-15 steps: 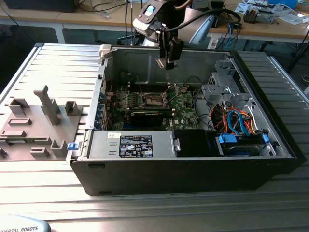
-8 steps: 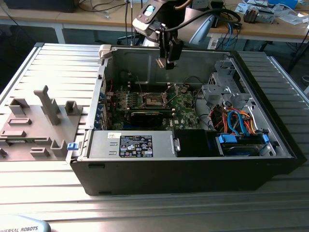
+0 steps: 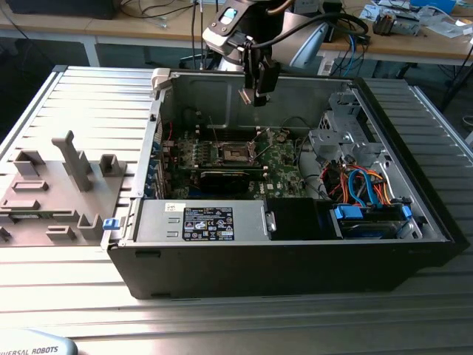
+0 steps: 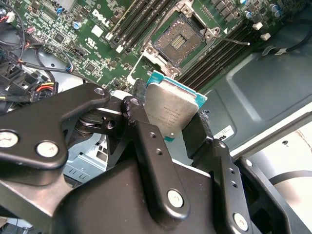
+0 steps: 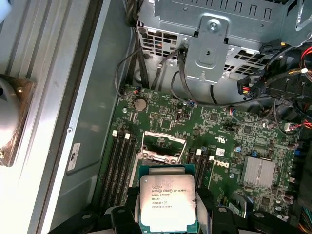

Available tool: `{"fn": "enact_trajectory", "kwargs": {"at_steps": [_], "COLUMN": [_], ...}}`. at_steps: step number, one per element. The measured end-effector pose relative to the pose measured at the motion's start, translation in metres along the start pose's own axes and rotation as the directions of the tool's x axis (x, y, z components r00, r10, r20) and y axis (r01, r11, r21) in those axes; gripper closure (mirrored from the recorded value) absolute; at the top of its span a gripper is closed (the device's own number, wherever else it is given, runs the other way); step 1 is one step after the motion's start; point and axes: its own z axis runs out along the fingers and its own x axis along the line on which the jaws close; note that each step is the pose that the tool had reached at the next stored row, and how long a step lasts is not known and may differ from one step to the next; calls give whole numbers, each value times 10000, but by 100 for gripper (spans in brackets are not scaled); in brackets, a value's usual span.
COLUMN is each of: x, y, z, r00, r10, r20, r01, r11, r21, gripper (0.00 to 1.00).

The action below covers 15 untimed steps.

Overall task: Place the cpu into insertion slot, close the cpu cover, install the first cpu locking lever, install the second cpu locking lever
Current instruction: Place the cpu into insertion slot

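Cpu [image 4: 173,109]: silver-topped chip on a blue-green board, hanging in the air above the open computer case and well apart from the motherboard; in the first wrist view [image 5: 167,200] its printed top is facing the camera.
Jaws: held about half open on the cpu, with black fingers [image 4: 146,129] pressing against two opposite edges of the chip.
Insertion slot [image 4: 178,36]: lying uncovered on the motherboard [image 4: 105,41], its dark contact field showing inside the silver rim; in the exterior view [image 3: 238,153] it is sitting below the held chip.
Locking lever [image 4: 235,41]: thin wire sticking out from a corner of the slot and crossing over the neighbouring connectors.
Memory slots [image 4: 141,19]: long dark rows running along two sides of the insertion slot.
Robot arm [image 3: 251,33]: reaching down from above into the case.
Graphics card [image 3: 229,177]: long black card lying across the board, near the slot.
Computer case [image 3: 295,259]: black tower lying on its side with the panel off.
Table [image 3: 222,325]: ribbed metal surface carrying the case, with a grey fixture [image 3: 66,177] resting at the exterior view's left.
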Motion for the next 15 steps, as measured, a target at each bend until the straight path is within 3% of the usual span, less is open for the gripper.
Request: {"fn": "enact_trajectory", "kwargs": {"at_steps": [15], "x": [0], "y": [0], "z": [1], "r00": [9999], "r10": [157], "r20": [13], "r01": [-157], "r11": [9999], "r21": [-3], "gripper": [46]}}
